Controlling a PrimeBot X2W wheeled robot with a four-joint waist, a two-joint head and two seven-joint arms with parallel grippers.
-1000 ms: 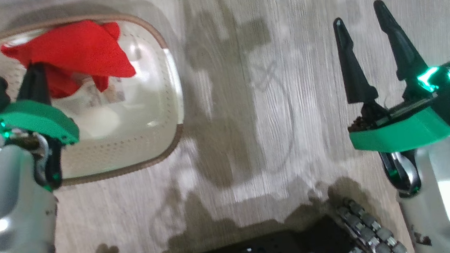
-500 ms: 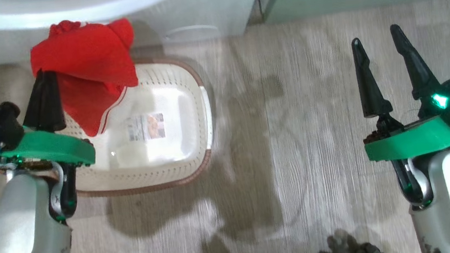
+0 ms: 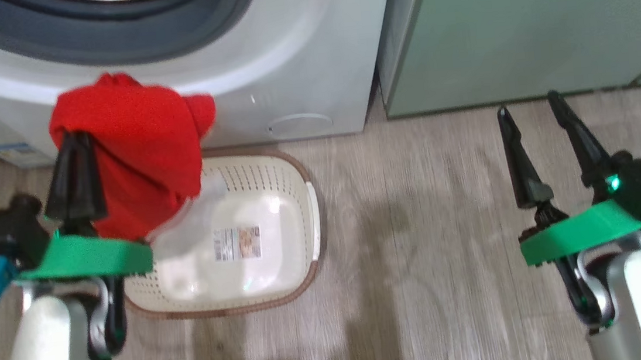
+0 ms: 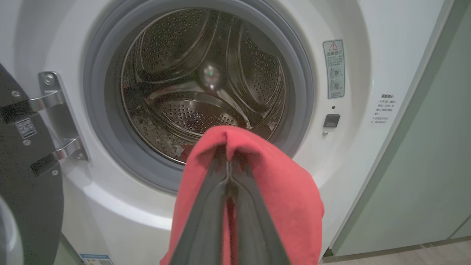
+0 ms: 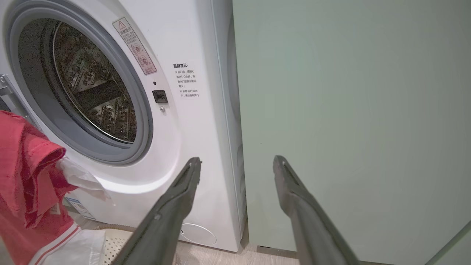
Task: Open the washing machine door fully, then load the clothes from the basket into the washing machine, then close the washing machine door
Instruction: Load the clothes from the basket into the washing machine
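1. Your head view has swung upward. A second ago it looked straight down at pale wood-grain floor (image 3: 420, 241). Now the big white front-loading washing machine (image 3: 297, 59) stands ahead of the left pincer (image 3: 76, 142), and a tall pale green cabinet (image 3: 517, 26) ahead of the right pincer (image 3: 528, 102). That is the camera moving, not the things sliding.
2. The bright red fabric clothes (image 3: 136, 162) have come up. The left pincer is clenched on them, and they drape over its fingertips. Earlier they hung low over the basket; now they hang against the washer's white front, under the grey rubber gasket (image 4: 302, 84). The perforated steel drum (image 4: 202, 92) sits just ahead of and above the fingertips. I judge the lift finished and the carry into the drum due next.
3. The round, black-rimmed washing machine door (image 4: 29, 206) stands swung open on its hinges, left of the left pincer, so the mouth looks free to you.
4. The small cream perforated plastic basket (image 3: 264, 176) lies below and to the right of the left pincer. Its bottom is bare around the printed label (image 3: 236, 244), with only a white panel of the held garment trailing over its near corner. This looks like the last of the load.
5. The right pincer is released and empty, well apart to the right, spread just as it was before.
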